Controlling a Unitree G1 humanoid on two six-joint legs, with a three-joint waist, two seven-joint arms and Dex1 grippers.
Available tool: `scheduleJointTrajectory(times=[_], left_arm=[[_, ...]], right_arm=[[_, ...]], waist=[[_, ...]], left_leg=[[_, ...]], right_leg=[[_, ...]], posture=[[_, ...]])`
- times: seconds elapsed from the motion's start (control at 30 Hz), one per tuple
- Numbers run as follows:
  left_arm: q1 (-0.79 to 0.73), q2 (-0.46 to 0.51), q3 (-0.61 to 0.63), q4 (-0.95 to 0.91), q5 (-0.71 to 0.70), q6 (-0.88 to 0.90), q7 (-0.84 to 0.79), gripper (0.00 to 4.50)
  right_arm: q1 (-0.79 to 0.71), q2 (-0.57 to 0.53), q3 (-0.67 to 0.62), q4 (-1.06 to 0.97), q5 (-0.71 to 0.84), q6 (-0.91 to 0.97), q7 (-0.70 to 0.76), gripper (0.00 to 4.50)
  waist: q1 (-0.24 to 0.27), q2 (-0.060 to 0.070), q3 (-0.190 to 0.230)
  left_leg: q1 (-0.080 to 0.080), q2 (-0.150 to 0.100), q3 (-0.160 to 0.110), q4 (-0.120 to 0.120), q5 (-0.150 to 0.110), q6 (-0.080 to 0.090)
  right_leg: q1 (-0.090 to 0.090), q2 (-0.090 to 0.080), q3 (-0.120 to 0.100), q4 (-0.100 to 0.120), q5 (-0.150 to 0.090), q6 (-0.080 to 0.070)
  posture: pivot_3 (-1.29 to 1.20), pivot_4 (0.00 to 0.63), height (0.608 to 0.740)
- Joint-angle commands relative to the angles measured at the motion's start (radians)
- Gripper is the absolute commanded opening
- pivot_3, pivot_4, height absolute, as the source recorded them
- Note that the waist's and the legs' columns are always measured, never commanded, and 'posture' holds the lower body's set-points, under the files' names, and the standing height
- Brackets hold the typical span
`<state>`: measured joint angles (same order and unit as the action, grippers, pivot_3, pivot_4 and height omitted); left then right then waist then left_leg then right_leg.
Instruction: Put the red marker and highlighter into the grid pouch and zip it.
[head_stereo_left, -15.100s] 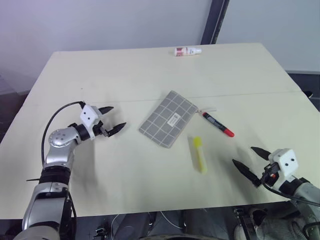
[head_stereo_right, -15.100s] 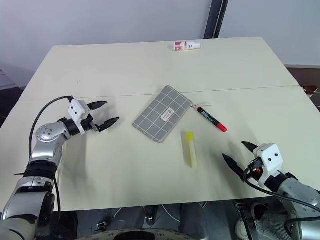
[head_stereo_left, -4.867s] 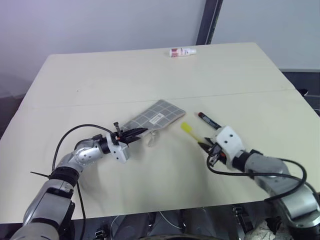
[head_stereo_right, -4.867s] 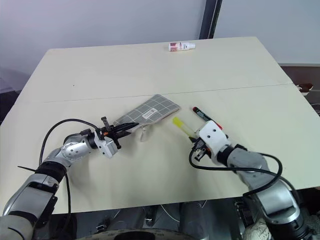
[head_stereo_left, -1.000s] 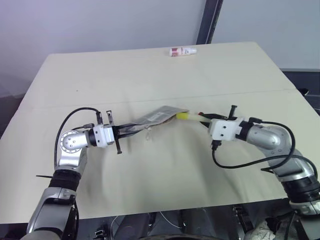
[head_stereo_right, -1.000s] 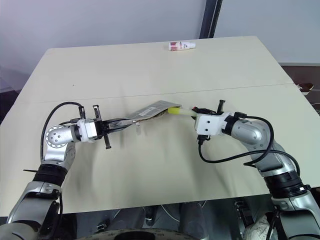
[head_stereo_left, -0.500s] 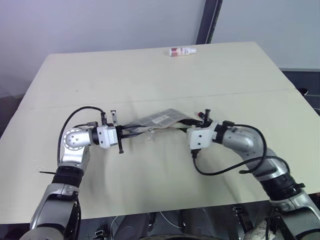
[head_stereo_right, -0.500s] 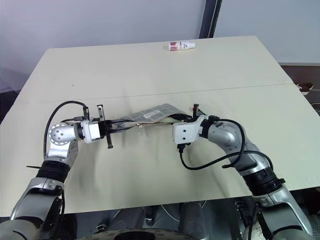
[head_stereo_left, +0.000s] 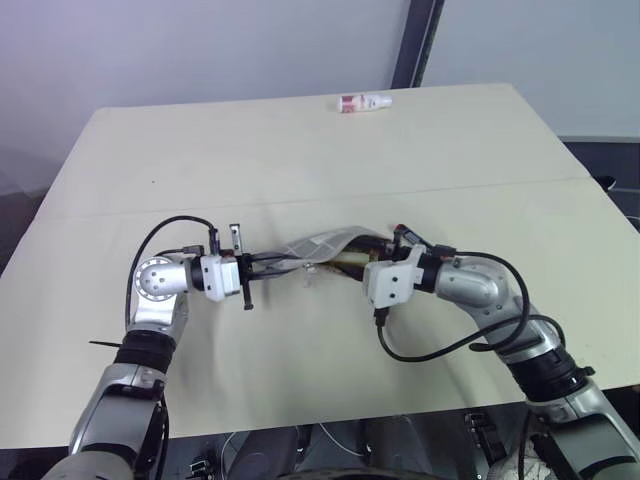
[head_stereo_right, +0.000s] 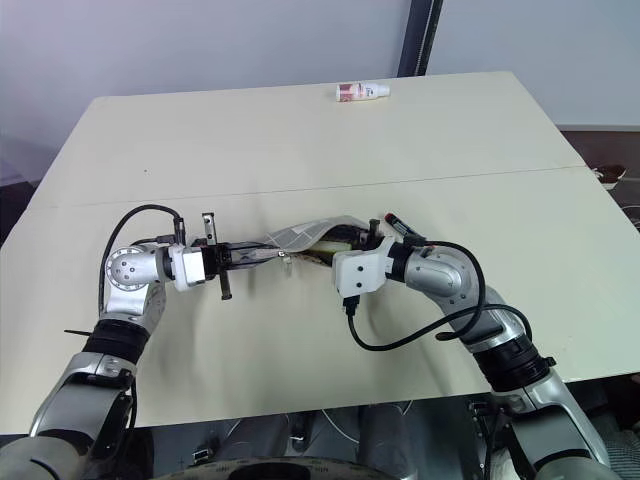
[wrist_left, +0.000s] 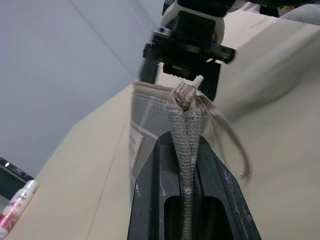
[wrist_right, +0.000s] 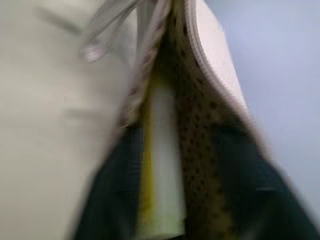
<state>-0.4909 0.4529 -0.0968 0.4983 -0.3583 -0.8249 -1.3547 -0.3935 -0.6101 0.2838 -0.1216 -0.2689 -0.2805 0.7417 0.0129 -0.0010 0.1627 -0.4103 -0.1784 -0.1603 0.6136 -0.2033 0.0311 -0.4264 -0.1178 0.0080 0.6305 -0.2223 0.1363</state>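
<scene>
Left gripper (head_stereo_left: 262, 265) clamped on pouch (head_stereo_left: 318, 247) edge, holding it up off the desk (head_stereo_left: 300, 150) — soft fabric, sags, so grip the seam. Right gripper (head_stereo_right: 352, 243) at the mouth, fingers apparently spread; highlighter (wrist_right: 160, 165) inside — light, stiff. Marker (head_stereo_right: 392, 222) behind the right wrist; take it mid-barrel.

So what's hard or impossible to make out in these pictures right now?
- highlighter: right wrist view is blurred; how far it sits inside the grid pouch is unclear.
- red marker: head views show just its red tip and part of its black barrel; the right gripper and arm cover the rest.
- small bottle: label too small to read.
- Pouch zipper: blurred along the edge of the open mouth.
</scene>
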Motion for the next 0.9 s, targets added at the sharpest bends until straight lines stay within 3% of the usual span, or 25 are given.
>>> scheduleJointTrajectory(times=[0.03, 0.27, 0.53, 0.9], left_arm=[[-0.009, 0.014, 0.016, 0.001, -0.006, -0.026, -0.001, 0.00], [0.003, 0.029, 0.027, 0.018, 0.003, -0.042, 0.021, 0.00], [0.004, 0.023, 0.016, 0.043, 0.018, -0.063, 0.032, 0.00], [-0.020, 0.007, 0.007, 0.062, 0.028, -0.074, 0.032, 0.00]], right_arm=[[0.030, -0.028, -0.074, -0.071, 0.069, 0.035, 0.009, 4.38], [0.191, -0.020, -0.321, -0.317, 0.440, 0.373, 0.012, 4.45], [0.318, -0.103, -0.450, -0.231, 0.400, 0.683, -0.085, 4.45], [0.201, -0.033, -0.503, -0.043, 0.604, 0.899, -0.059, 4.45]], waist=[[0.001, 0.000, 0.000], [0.002, 0.000, 0.000], [0.002, 0.000, 0.000], [0.000, 0.000, 0.000]], left_leg=[[0.000, 0.000, 0.000, 0.000, 0.000, 0.000], [0.000, 0.000, -0.001, -0.001, 0.000, 0.000], [0.000, 0.000, 0.000, 0.000, -0.001, -0.001], [0.000, 0.001, 0.001, 0.000, 0.000, 0.001]], right_leg=[[0.000, 0.000, 0.000, 0.000, 0.000, 0.000], [0.000, 0.000, 0.001, 0.000, 0.000, 0.000], [0.001, 0.000, 0.001, 0.000, -0.002, -0.003], [0.001, -0.001, 0.001, -0.001, -0.001, -0.001]], posture=[[0.00, 0.150, 0.740], [0.00, 0.150, 0.740], [0.00, 0.150, 0.740], [0.00, 0.150, 0.740]])
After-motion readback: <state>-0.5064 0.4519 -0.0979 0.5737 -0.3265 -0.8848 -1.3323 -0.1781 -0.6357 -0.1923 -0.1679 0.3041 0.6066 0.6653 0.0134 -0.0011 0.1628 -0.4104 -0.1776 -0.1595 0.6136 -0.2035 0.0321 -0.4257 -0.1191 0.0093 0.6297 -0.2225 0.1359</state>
